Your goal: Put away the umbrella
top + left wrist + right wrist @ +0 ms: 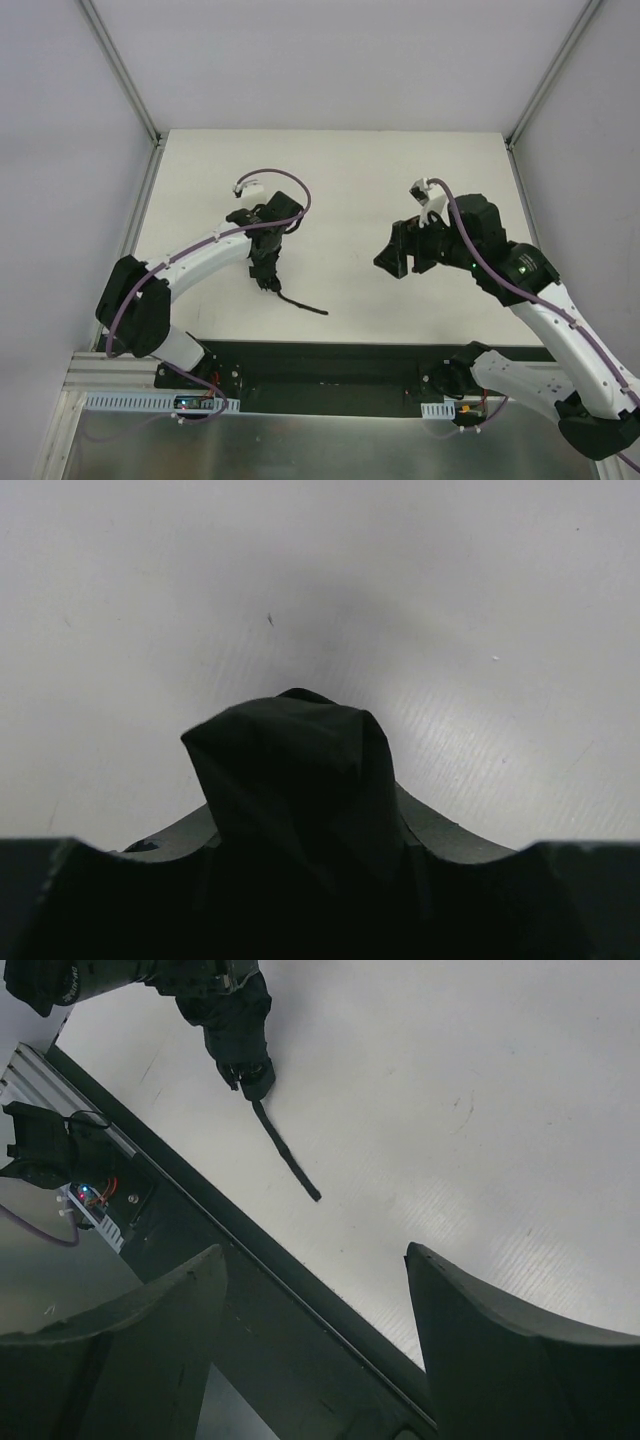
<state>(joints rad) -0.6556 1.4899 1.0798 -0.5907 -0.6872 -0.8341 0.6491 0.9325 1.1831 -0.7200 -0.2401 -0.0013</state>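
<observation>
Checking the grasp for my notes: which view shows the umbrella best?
Right wrist: the umbrella and its trailing strap stand out against the white table. Top external shows it small, blending with the left pincer; left wrist shows only bunched fabric close up.

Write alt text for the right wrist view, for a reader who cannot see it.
The right gripper stands open and empty at the bottom, over a white table. At top left the left gripper holds the folded black umbrella, its wrist cord trailing across the table. A dark base plate runs diagonally along the lower left.
</observation>
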